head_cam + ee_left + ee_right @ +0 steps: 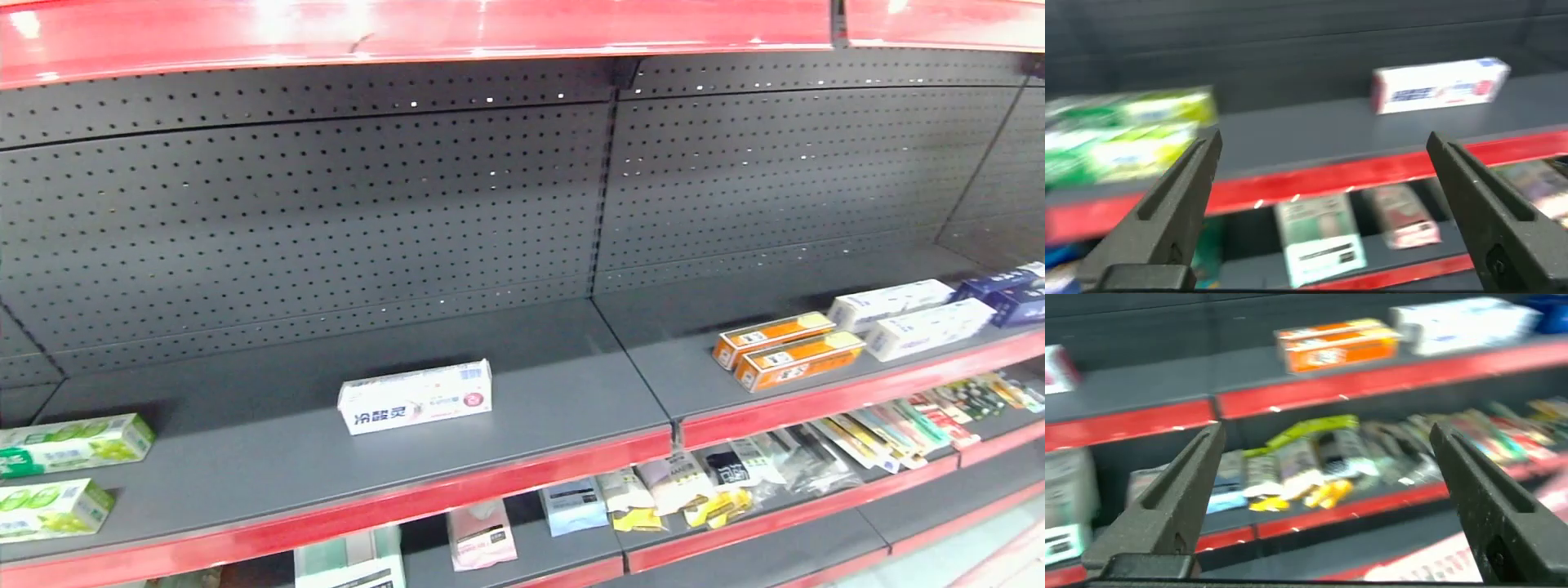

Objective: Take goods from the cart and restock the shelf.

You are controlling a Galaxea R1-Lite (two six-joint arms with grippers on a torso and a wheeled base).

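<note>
Left gripper (1323, 143) jaws spread wide, empty, facing shelf (1290, 135); green boxes (1127, 135) and white box (1441, 83) on it. Right gripper (1327, 433) also spread, empty, before orange boxes (1337, 343), packets (1315, 469) one tier lower. Head view: white box mid-shelf, green boxes left, orange right.

Dark perforated back panel (326, 204) seen across frame centre. Light glare (286, 12) reflected on red upper shelf (571, 33), top. Pale floor (963, 555) glimpsed lower right.

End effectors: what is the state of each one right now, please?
Left end effector: open, holding nothing.
Right end effector: open, holding nothing.
</note>
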